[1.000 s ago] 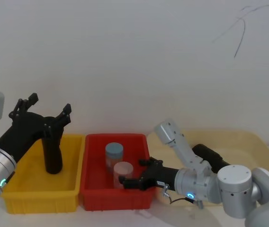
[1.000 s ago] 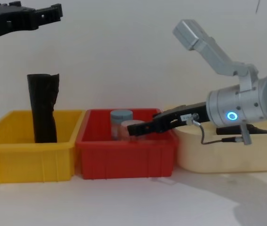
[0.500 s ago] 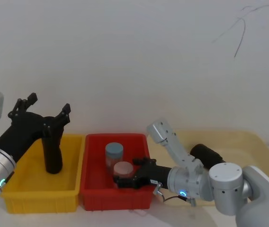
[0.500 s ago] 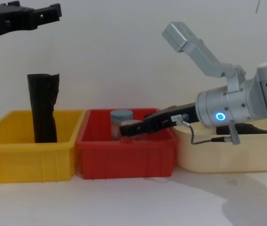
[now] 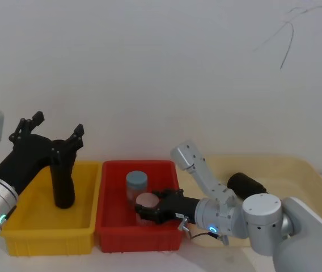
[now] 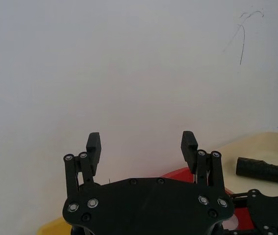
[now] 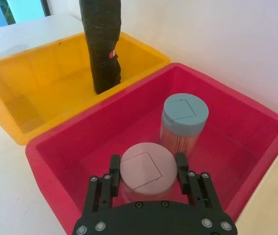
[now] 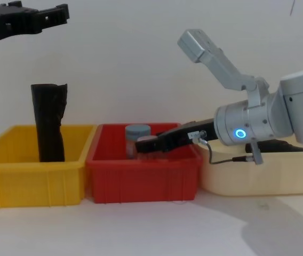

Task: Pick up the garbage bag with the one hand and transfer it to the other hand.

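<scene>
— So where is the garbage bag [image 5: 246,184] lying?

— On its side in the beige tray [image 5: 314,175], at the robot's right, rounded end pointing toward the red bin [image 5: 111,229]. Nothing grips it or touches it. The right arm's silver joints pass in front of it in the head view.

— And the black roll in the yellow bin [image 5: 42,241]?

— That is the other roll [image 5: 63,184] (the one with the flared, ragged top). It stands upright near the far side of the yellow bin.

— What is the one hand [image 5: 56,127] doing?

— It hangs in the air above the yellow bin, over the upright roll, on the robot's left. Its two long fingers are spread wide, with nothing between them. It is well apart from the tray.

— And the other hand [image 7: 147,166]?

— It reaches low into the red bin from the right. Its fingers are parted, with the pink-lidded jar [image 7: 142,171] between them, one finger close against each side of the lid. I cannot tell whether the pads actually press on it.

— Is anything else in the red bin?

— A blue-lidded jar [image 7: 184,120] stands upright just beyond the pink-lidded one, toward the wall, very near it. A thin cable loops under the right wrist, beside a blue ring light.

— How do the bins sit?

— Yellow bin on the left, red bin in the middle, beige tray on the right, side by side along the white wall.
</scene>
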